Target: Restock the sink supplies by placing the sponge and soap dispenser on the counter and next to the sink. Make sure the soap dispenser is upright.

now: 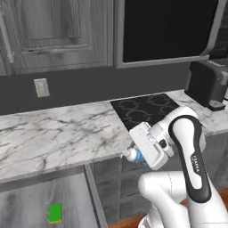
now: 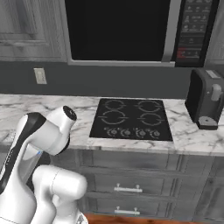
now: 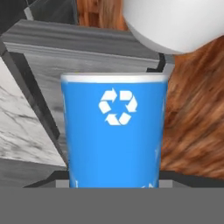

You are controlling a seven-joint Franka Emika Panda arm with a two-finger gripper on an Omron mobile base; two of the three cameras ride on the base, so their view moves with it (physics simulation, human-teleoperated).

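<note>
Item: bottle [image 1: 133,155], blue with a white top, lying sideways in my hand [image 1: 139,153], which is closed on it just off the front edge of the surface [image 1: 58,138]. In the hand view I see its blue body [image 3: 113,135] close up, bearing a white recycling mark. Item: sponge [image 1: 54,213], green, low in the cabinet below, well apart.

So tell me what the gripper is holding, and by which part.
The gripper is shut on the soap dispenser, a blue bottle, apparently gripped at the body's near end; the contact itself is hidden.
</note>
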